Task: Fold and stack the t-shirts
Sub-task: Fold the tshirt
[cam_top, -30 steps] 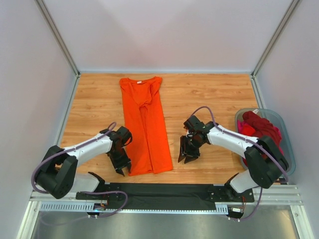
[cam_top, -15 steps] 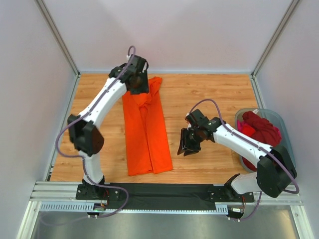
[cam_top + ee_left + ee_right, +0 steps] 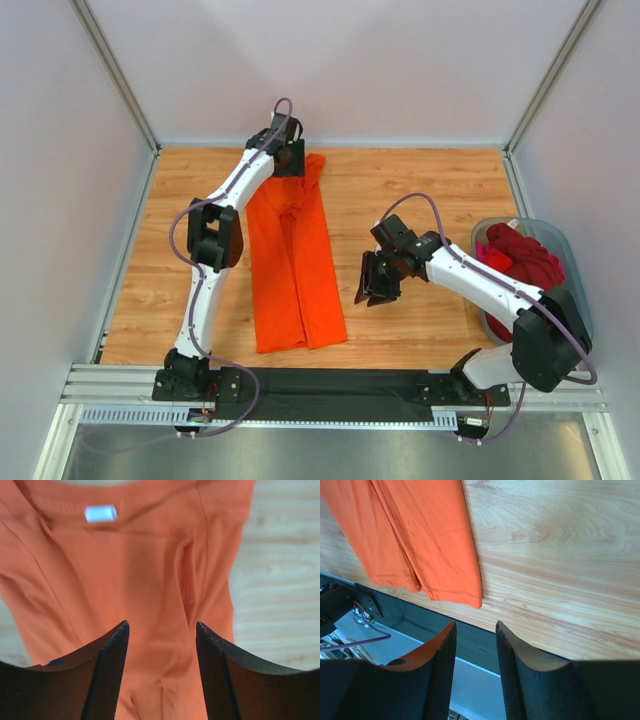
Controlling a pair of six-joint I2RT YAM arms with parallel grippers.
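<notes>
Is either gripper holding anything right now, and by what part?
Nothing held. Left gripper is open above the orange t-shirt near its collar; right gripper is parted, empty, over the wooden table.

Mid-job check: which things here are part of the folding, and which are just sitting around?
Job:
- orange t-shirt, laid out long on the table
- dark red t-shirt, bundled in the tub
- pink t-shirt, beside it in the tub

Just there:
- grey-blue tub
- wooden table

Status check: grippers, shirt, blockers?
Left gripper open above orange t-shirt collar end, empty. Right gripper open, empty, beside it. Shirt folded lengthwise, lying flat. Nothing in the way.
</notes>
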